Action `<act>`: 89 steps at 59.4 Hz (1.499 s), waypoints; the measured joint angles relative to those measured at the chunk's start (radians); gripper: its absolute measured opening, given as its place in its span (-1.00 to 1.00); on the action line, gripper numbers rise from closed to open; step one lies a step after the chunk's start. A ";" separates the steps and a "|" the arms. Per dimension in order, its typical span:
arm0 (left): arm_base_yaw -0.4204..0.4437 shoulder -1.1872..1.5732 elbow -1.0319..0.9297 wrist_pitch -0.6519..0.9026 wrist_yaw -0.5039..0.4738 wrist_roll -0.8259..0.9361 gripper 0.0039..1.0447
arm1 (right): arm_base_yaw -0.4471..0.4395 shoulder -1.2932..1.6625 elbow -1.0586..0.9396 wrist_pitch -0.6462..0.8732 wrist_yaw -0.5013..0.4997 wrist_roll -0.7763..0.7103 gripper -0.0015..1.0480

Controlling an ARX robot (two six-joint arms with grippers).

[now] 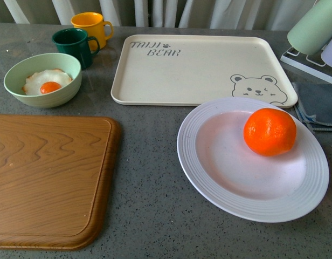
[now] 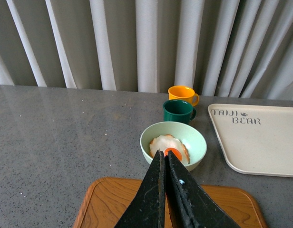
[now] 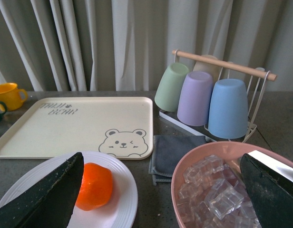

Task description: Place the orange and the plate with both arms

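Note:
The orange (image 1: pixel 269 131) lies in the white ridged plate (image 1: pixel 209 178) at the front right of the grey table, in the plate's far right part. The right wrist view shows the orange (image 3: pixel 96 185) and the plate (image 3: pixel 127 199) too. My right gripper (image 3: pixel 161 190) is open, its jaws far apart, above the plate's right side and a pink bowl; it holds nothing. My left gripper (image 2: pixel 164 153) is shut and empty above the wooden board (image 2: pixel 113 199). Neither gripper shows in the front view.
A cream bear tray (image 1: pixel 198 67) lies behind the plate. A wooden board (image 1: pixel 47 178) lies front left. A pale green bowl (image 1: pixel 42 80) with a fried egg, a green mug (image 1: pixel 74 46) and a yellow mug (image 1: pixel 90 26) stand back left. A pink bowl of ice cubes (image 3: pixel 218 190), a grey cloth (image 3: pixel 175 149) and a cup rack (image 3: pixel 218 95) are at the right.

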 joint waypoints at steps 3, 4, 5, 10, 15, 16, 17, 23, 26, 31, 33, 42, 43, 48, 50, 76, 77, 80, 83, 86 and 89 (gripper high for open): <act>0.000 -0.031 0.000 -0.029 0.000 0.000 -0.98 | 0.000 0.000 0.000 0.000 0.000 0.000 0.83; 0.000 -0.036 0.000 -0.033 0.000 0.000 -0.98 | 0.000 0.000 0.000 0.000 0.000 0.000 0.83; 0.000 -0.041 0.000 -0.037 0.000 0.000 -0.98 | 0.000 0.000 0.000 0.000 0.000 0.000 0.83; 0.000 -0.083 0.000 -0.078 0.000 0.000 -0.98 | 0.000 0.000 0.000 0.000 0.000 0.000 0.83; 0.000 -0.121 0.000 -0.114 0.000 0.000 -0.98 | 0.000 0.000 0.000 0.000 0.000 0.000 0.83; 0.000 -0.130 0.000 -0.123 0.000 0.000 -0.98 | 0.000 0.000 0.000 0.000 0.000 0.000 0.83; 0.000 -0.138 0.000 -0.132 0.000 0.000 -0.98 | 0.000 0.000 0.000 0.000 0.000 0.000 0.83; 0.000 -0.182 0.000 -0.174 0.000 0.000 -0.98 | 0.000 0.000 0.000 0.000 0.000 0.000 0.83; 0.000 -0.202 0.000 -0.195 0.000 0.000 -0.98 | 0.000 0.000 0.000 0.000 0.000 0.000 0.83; 0.000 -0.247 0.000 -0.239 0.000 0.000 -0.98 | 0.000 0.000 0.000 0.000 0.000 0.000 0.83; 0.000 -0.262 0.000 -0.253 0.000 0.000 -0.98 | 0.000 0.000 0.000 0.000 0.000 0.000 0.83; 0.000 -0.307 0.000 -0.298 0.000 0.000 -0.98 | 0.000 0.000 0.000 0.000 0.000 0.000 0.83; 0.000 -0.312 0.000 -0.303 0.000 0.000 -0.98 | 0.000 0.000 0.000 0.000 0.000 0.000 0.83; 0.000 -0.333 0.000 -0.325 0.000 0.000 -0.98 | 0.000 0.000 0.000 0.000 0.000 0.000 0.83; 0.000 -0.381 0.000 -0.395 0.000 0.000 -0.98 | 0.000 0.000 0.000 0.000 0.000 0.000 0.83; 0.001 -0.488 0.000 -0.497 0.000 0.000 -0.95 | 0.000 0.000 0.000 0.000 0.000 0.000 0.83; 0.001 -0.488 0.000 -0.497 0.000 0.000 -0.92 | 0.000 0.000 0.000 0.000 0.000 0.000 0.83; 0.001 -0.488 0.000 -0.497 0.000 0.000 -0.75 | 0.000 0.000 0.000 0.000 0.000 0.000 0.83; 0.001 -0.488 0.000 -0.497 0.000 0.000 -0.58 | 0.000 0.000 0.000 0.000 0.000 0.000 0.83; 0.001 -0.488 0.000 -0.497 0.000 0.000 -0.40 | 0.000 0.000 0.000 0.000 0.000 0.000 0.83; 0.001 -0.488 0.000 -0.497 0.000 0.000 -0.23 | 0.000 0.000 0.000 0.000 0.000 0.000 0.83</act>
